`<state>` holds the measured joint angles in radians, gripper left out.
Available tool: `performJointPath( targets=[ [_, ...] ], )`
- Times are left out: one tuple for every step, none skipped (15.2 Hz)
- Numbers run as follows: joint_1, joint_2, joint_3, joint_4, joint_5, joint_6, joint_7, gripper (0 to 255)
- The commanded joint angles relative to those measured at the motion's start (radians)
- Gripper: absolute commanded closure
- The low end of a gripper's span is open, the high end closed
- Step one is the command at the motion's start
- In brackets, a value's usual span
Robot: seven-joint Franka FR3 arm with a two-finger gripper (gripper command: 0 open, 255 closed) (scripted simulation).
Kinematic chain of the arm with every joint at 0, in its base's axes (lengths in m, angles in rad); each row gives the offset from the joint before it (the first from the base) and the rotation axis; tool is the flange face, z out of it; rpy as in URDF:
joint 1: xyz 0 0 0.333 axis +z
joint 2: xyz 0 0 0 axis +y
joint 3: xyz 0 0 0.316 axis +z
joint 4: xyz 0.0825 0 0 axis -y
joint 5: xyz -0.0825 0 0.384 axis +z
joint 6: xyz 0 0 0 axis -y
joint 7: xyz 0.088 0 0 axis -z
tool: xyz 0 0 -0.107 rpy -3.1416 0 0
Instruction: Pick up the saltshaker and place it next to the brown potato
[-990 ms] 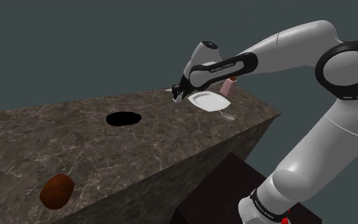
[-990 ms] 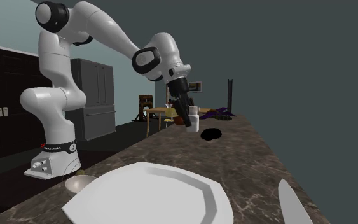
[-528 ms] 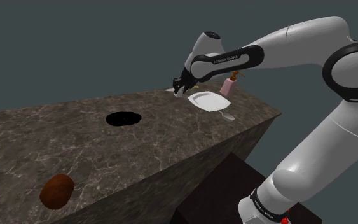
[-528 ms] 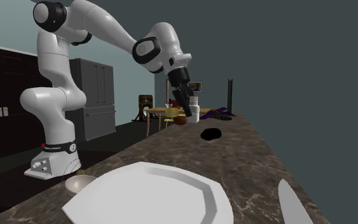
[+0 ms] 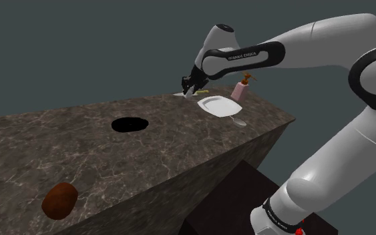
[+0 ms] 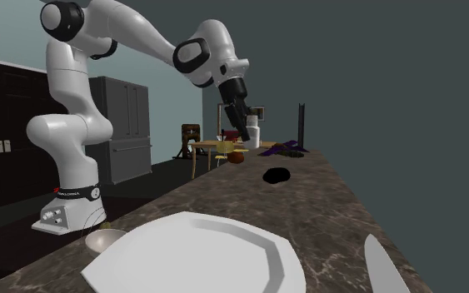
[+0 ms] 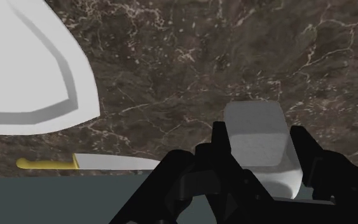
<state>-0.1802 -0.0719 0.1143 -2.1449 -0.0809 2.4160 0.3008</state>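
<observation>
Change: the black two-finger end effector [image 6: 243, 130] stands higher over the dark marbled stone table [image 5: 179, 143] than a second ago, and the white cylindrical saltshaker [image 6: 254, 136] has risen with it, clear of the table top.
End effector: its fingers [image 7: 219, 145] pinch the saltshaker from both sides.
Saltshaker: in the air above the table's end at the shoulder view's right, near the white angular plate [image 5: 220, 105].
Potato: the brown oval potato [image 5: 60, 199] lies at the shoulder view's near left, well apart from the saltshaker.
Count: one saltshaker, one potato, one plate, one yellow-handled knife [image 7: 88, 163], one grey spoon [image 5: 238, 121], one pink soap dispenser [image 5: 240, 91], one round black object on the table.
</observation>
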Motion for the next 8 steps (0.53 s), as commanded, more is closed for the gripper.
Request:
performJointPath(
  targets=[
    [0.019,-0.027,0.024,-0.022,-0.013,-0.009,0.052,255],
    [0.028,-0.039,0.038,-0.035,-0.020,-0.010,0.079,255],
    [0.037,-0.051,0.052,-0.046,-0.026,-0.012,0.106,255],
    [0.046,-0.061,0.066,-0.057,-0.032,-0.014,0.133,255],
    [0.055,-0.071,0.080,-0.066,-0.037,-0.017,0.160,255],
    [0.064,-0.080,0.095,-0.074,-0.043,-0.020,0.188,255],
    [0.073,-0.088,0.110,-0.081,-0.048,-0.024,0.215,255],
    [0.082,-0.095,0.125,-0.086,-0.053,-0.028,0.242,255]
  ],
)
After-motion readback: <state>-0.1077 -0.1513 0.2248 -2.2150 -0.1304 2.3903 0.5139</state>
